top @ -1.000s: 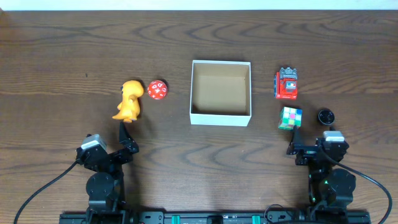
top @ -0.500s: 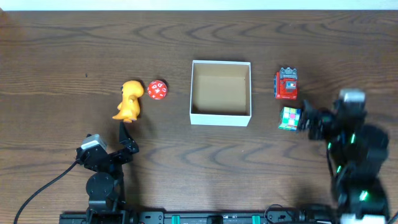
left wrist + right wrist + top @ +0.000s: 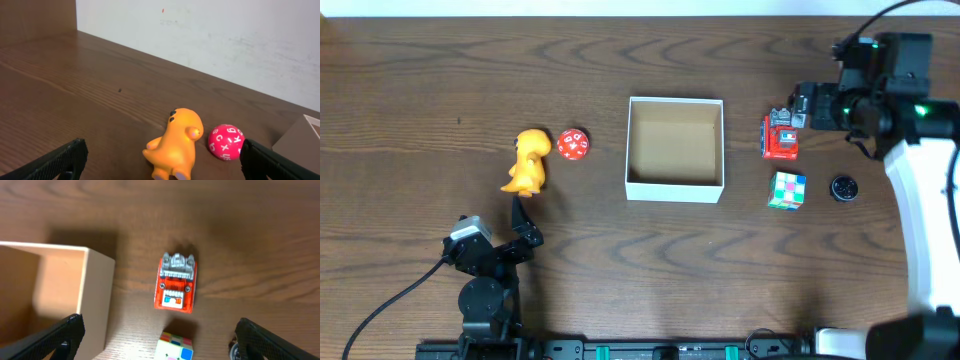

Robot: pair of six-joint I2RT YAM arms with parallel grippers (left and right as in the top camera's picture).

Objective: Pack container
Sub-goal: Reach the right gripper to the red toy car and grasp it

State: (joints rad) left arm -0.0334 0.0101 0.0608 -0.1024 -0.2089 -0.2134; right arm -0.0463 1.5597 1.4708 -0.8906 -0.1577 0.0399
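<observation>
Table [image 3: 420,80]: dark wood, seen from above, with a white wall along its far edge.

Box [image 3: 675,191]: square, white walls, open top, upright at the middle of the table, a little toward the far edge. Only its tan bottom shows inside. In the right wrist view, 1 corner of it fills the lower left.

Left of the box:
- orange toy animal [image 3: 528,162], lying on the table well apart from the box
- red ball [image 3: 573,145] with white characters, between the animal and the box, just beside the animal; the left wrist view shows a narrow gap between the 2

Right of the box:
- red toy vehicle [image 3: 781,135] with a grey top end, near the box wall, not touching it
- multicoloured puzzle cube [image 3: 787,189], just toward the front edge from the vehicle
- small black round cap [image 3: 843,187], beside the cube on the side toward the right edge

Left gripper [image 3: 526,222]: well above the table near the front edge, on the left side, pointing at the orange animal. Jaws released and spread wide, with nothing between them.

Right gripper [image 3: 802,108]: over the table toward the far right corner, just beside the vehicle. Its wrist camera looks straight down on the vehicle. Jaws released, both fingers far apart at the picture's lower corners, gripping nothing. Height above the table: high.
</observation>
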